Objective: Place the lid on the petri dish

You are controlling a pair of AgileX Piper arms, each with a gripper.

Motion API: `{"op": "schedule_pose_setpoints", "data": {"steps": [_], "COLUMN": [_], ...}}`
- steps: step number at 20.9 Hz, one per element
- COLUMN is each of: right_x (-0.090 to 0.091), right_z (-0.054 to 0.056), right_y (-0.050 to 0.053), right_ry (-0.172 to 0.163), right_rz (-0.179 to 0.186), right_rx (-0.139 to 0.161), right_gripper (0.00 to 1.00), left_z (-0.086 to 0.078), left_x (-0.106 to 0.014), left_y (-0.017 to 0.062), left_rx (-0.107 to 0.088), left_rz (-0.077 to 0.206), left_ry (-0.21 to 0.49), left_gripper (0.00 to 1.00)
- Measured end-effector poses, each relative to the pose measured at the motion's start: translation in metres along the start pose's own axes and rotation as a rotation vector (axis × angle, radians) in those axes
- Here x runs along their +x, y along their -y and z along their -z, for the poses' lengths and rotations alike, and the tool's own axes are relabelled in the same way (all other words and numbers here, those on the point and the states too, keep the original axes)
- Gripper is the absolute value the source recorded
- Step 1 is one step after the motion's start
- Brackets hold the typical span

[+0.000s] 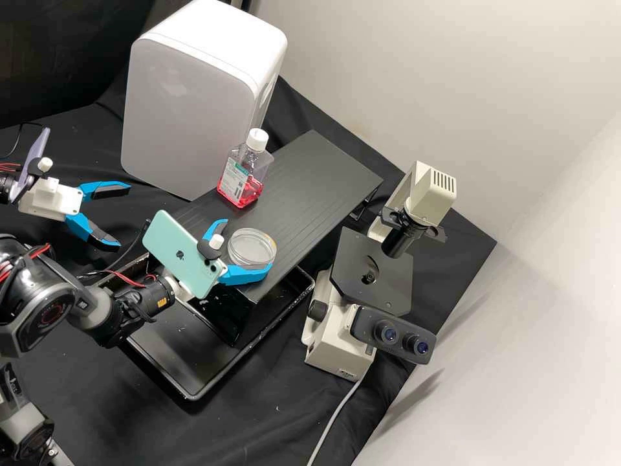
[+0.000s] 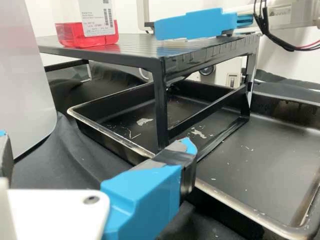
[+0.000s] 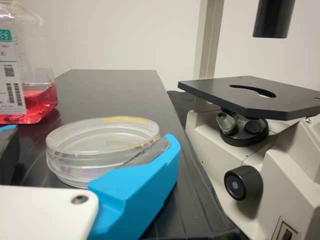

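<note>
Right hand (image 1: 248,244) had its fingers apart around the petri dish (image 3: 100,155) on the near end of the stand (image 1: 317,181), lid (image 3: 102,131) seemingly on already. Left hand (image 1: 123,216), also spread, hung off left, probably just out of the way.

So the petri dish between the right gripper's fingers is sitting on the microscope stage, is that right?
Not quite: the petri dish sits on the black raised shelf, not the microscope stage. The high view shows it there, between the fingers of the right gripper.
</note>
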Motion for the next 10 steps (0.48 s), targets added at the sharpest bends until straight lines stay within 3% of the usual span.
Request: {"op": "schedule_pose_setpoints", "data": {"steps": [6,8,10], "right_x": [-0.0013,-0.0027,-0.0050], "right_z": [-0.0003,-0.0003,-0.0013], "right_y": [0.0012,-0.0002,-0.0024], "right_ry": [-0.004,-0.006,-0.003], "right_rz": [0.009,0.005,-0.001], "right_rx": [-0.006,-0.006,-0.008], "right_gripper": [1.00,1.00,1.00], "left_z": [0.0010,0.0011,0.0018], "left_x": [-0.0001,0.0000,-0.0004], "left_y": [-0.0009,-0.0010,-0.0008], "left_rx": [0.000,0.018,0.020], "left_rz": [-0.005,-0.007,-0.008], "left_ry": [-0.012,-0.017,-0.027], "left_gripper": [1.00,1.00,1.00]}}
